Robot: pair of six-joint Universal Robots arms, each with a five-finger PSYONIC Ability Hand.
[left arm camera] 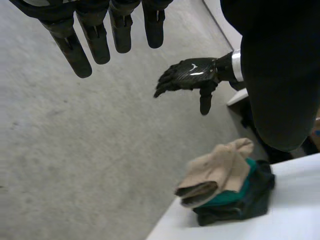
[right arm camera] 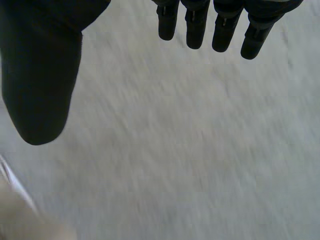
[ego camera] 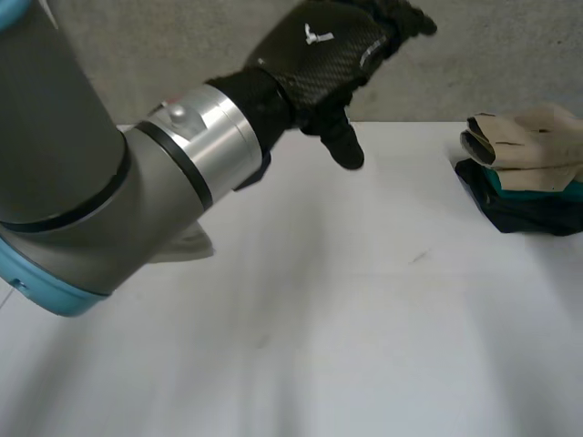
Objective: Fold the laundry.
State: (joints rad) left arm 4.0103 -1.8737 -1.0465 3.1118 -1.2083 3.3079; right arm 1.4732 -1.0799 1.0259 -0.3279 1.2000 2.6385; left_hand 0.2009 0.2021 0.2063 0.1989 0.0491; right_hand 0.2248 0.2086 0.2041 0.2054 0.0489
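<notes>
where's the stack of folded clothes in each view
head view: stack of folded clothes on the white table's far right side, past the left hand.
left wrist view: on the table's corner, beyond the left hand's fingertips, near the right hand.
right wrist view: the open right hand is in front of a grey wall.
shared landmark: the white table.

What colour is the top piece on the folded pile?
Beige top piece; clearest in left wrist view.

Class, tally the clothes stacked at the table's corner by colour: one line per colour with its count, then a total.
Beige layer: 1
Teal layer: 1
Dark layer: 1
Total: 3 layers; whether each is a single garment cannot be told.
</notes>
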